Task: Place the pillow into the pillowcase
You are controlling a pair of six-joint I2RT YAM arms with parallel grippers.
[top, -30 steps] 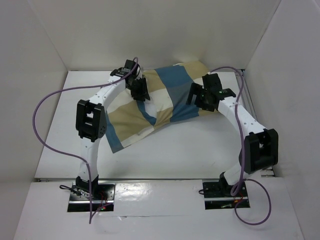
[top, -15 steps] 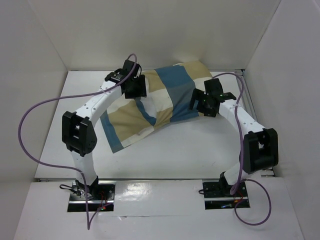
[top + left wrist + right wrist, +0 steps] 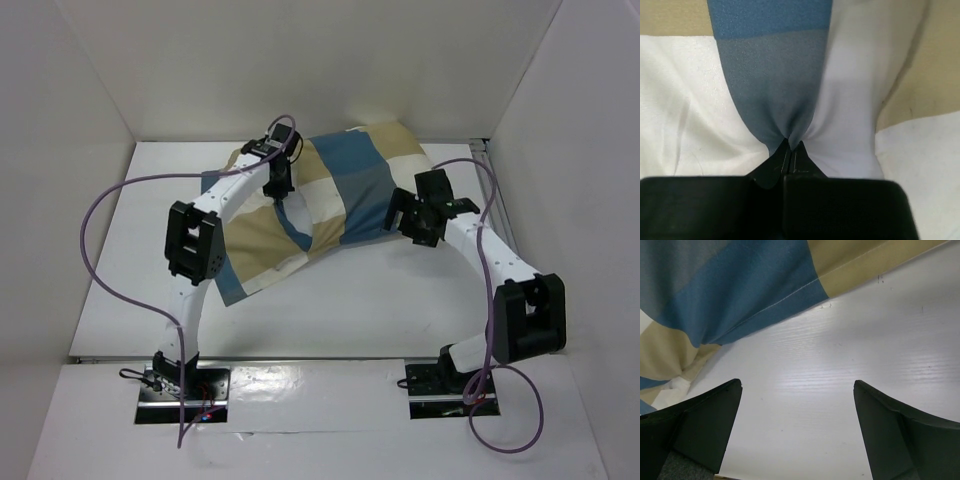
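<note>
Now on the table (image 3: 380,300) the pillowcase (image 3: 330,205) lies spread flat-ish, mostly in the far half, its long axis running diagonally from the near-left corner to the far-right one. The far-right end looks puffed and the near-left end flat and slack. The pillow is probably already inside, toward the far right, though whether any of it shows bare I cannot tell. Where the mouth is I cannot tell either. Change over the last second: the left arm has swung its elbow inward and brought the left gripper (image 3: 790,150) down onto the middle of the cloth, and its jaws, apart a moment ago, are now together, pinching a small peak of blue and cream fabric that gathers into creases at the tips. This reads as a fresh hold for tugging the cover further along or straightening it. The right gripper (image 3: 796,385) has drifted only slightly; its fingers stay wide apart, holding nothing, over bare table just beside the cloth's right hem.
</note>
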